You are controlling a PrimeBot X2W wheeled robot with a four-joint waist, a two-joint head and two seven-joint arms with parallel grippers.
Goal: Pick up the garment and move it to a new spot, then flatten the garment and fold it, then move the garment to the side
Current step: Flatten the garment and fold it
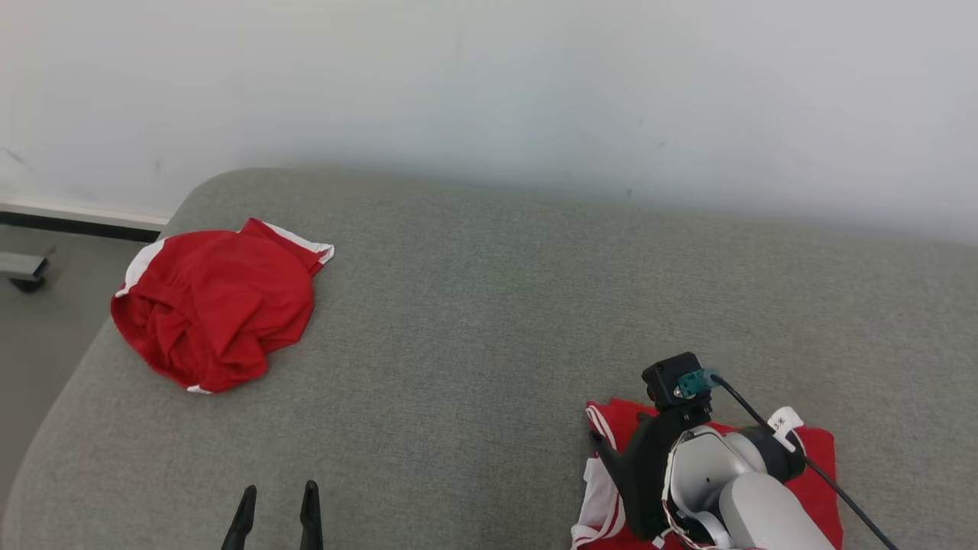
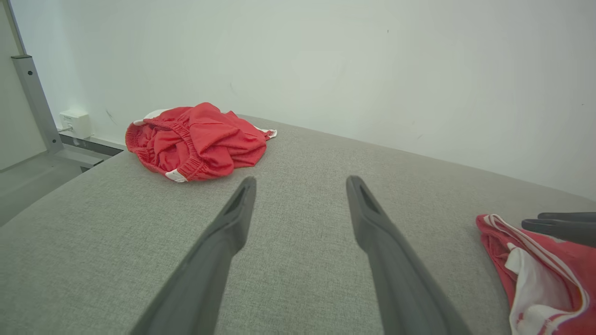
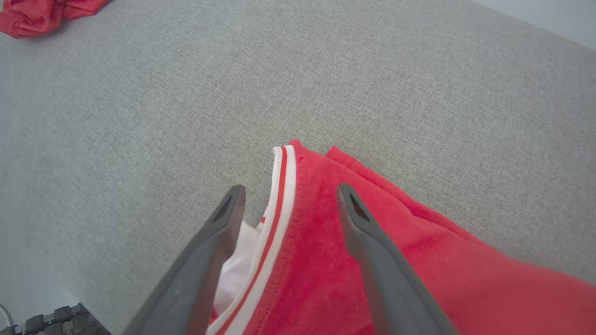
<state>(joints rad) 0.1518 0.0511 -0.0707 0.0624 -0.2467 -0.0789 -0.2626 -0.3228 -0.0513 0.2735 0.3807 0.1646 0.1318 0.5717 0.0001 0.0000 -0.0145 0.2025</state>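
A red garment [image 1: 218, 305] with white trim lies crumpled near the far left edge of the grey padded surface [image 1: 489, 305]; it also appears as the crumpled garment [image 2: 195, 142] and at a corner as the crumpled garment [image 3: 42, 11]. A second red garment [image 1: 810, 466] with white striped trim lies folded at the near right, seen too as the folded garment [image 2: 535, 274] and the folded garment [image 3: 326, 251]. My right gripper [image 1: 603, 451] hovers open over its striped edge, right gripper [image 3: 289, 188] empty. My left gripper [image 1: 279, 489] stands open and empty at the near left, left gripper [image 2: 301, 179] pointing towards the crumpled garment.
A white wall [image 1: 535, 92] backs the surface. To the left the surface drops to the floor, where a caster [image 1: 27, 275], a metal post [image 2: 35, 102] and a white wall box [image 2: 74, 123] stand. Bare grey fabric stretches between the two garments.
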